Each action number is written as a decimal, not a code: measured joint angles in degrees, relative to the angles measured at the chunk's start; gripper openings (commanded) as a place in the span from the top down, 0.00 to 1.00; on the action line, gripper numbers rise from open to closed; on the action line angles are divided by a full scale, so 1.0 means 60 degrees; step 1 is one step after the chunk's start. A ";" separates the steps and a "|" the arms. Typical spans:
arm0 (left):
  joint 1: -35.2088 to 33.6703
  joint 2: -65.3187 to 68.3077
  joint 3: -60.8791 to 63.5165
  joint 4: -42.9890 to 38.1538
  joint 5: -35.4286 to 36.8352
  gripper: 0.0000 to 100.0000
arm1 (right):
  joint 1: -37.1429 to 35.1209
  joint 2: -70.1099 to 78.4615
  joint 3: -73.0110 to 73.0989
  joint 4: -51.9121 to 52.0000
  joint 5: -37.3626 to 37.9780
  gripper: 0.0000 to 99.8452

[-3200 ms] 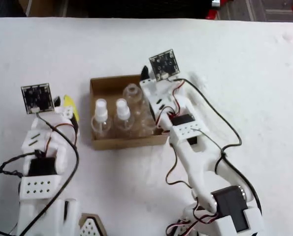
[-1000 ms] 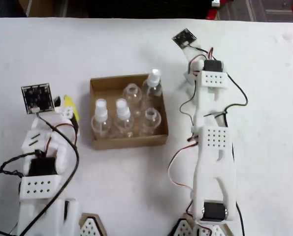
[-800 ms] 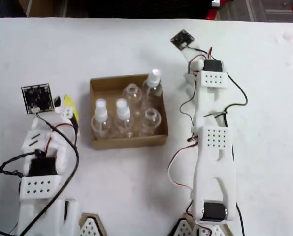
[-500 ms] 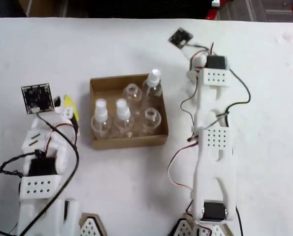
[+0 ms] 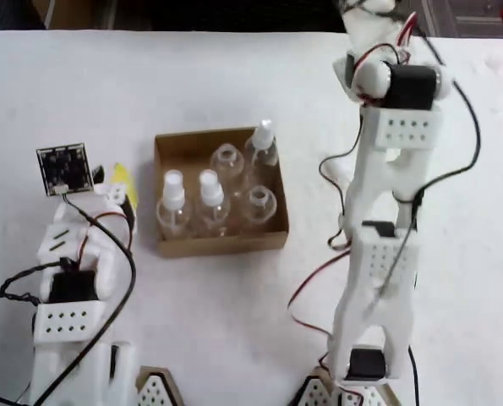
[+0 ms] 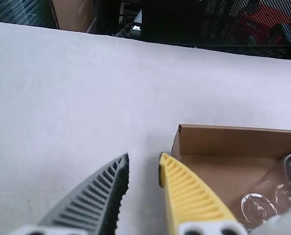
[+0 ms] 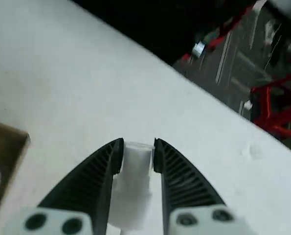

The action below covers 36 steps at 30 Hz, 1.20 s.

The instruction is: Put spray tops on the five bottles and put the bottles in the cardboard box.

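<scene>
Right gripper (image 7: 135,147) jaws clamped on a white spray top (image 7: 134,169), out over the far side of the table (image 5: 82,85). Left gripper (image 6: 144,169) jaws slightly apart, holding nothing, just beside the cardboard box (image 5: 173,145). Five bottles (image 5: 209,207) stand in the box: three have tops on, two are bare-necked.

Gripper (image 6: 144,164) ajar, beside cardboard box (image 6: 223,142), bottle (image 6: 257,207) inside

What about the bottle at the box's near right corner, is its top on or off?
Off. The bottle shows a bare open neck in the box; the right gripper holds a white top.
</scene>
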<state>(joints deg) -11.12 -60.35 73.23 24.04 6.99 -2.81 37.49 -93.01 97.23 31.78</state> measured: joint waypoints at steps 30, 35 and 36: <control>0.2828 -0.7106 -0.2139 0.6960 0.1084 0.72 | -0.5978 -0.3824 0.1026 0.0059 -0.5612 0.98; 0.3443 -0.7106 -0.2740 0.7385 0.1099 0.72 | -0.6535 -0.3209 -0.0103 0.0059 -0.5978 0.98; 0.3473 -0.7121 -0.2740 0.7385 0.1099 0.72 | -0.6667 -0.3077 -0.0117 0.0059 -0.5993 0.98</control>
<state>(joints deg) 9.71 -103.08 56.79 68.35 13.58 -42.81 19.03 -93.71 97.58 -4.18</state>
